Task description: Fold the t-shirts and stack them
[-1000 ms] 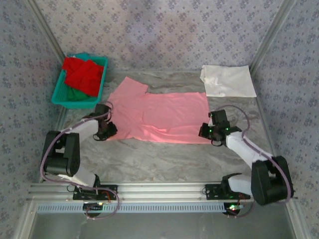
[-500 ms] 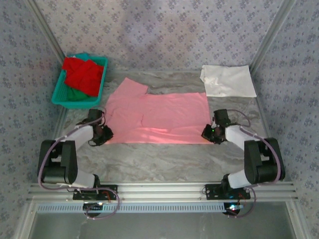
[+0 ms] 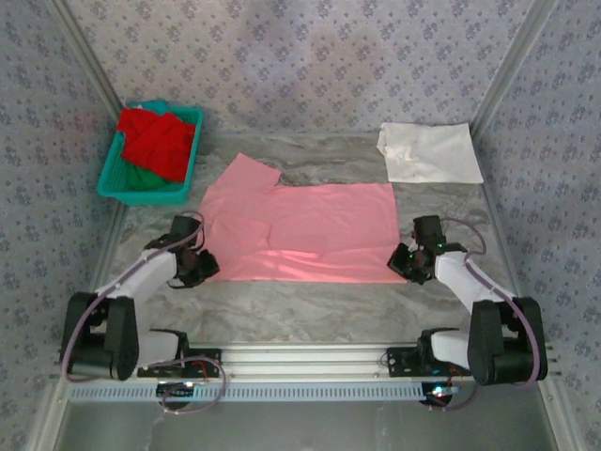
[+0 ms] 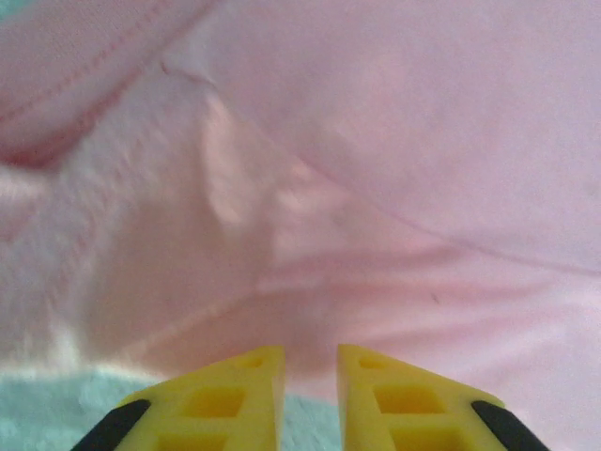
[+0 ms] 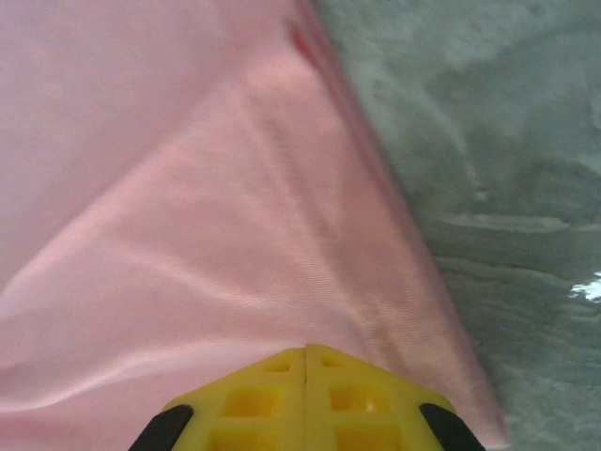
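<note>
The light pink t-shirt [image 3: 310,230] lies spread flat across the middle of the table, one sleeve pointing toward the basket. My left gripper [image 3: 205,266] sits at its near left corner. In the left wrist view its yellow fingers [image 4: 249,395] stand slightly open [image 4: 311,362], with the pink hem [image 4: 376,169] just at their tips. My right gripper [image 3: 402,263] is at the near right corner, shut [image 5: 306,352] on the pink cloth [image 5: 169,188], which creases toward its tips. A folded white t-shirt [image 3: 430,152] lies at the back right. Red [image 3: 155,139] and green [image 3: 141,178] t-shirts sit in the basket.
The teal plastic basket [image 3: 105,175] stands at the back left, close to the pink sleeve. Patterned walls and metal frame posts close the table on three sides. Bare marbled tabletop [image 3: 310,305] runs between the pink shirt and the arm bases.
Both grippers have drawn the pink shirt's near edge toward the arm bases, flattening it. The left jaws have parted a little; the right stays shut.
</note>
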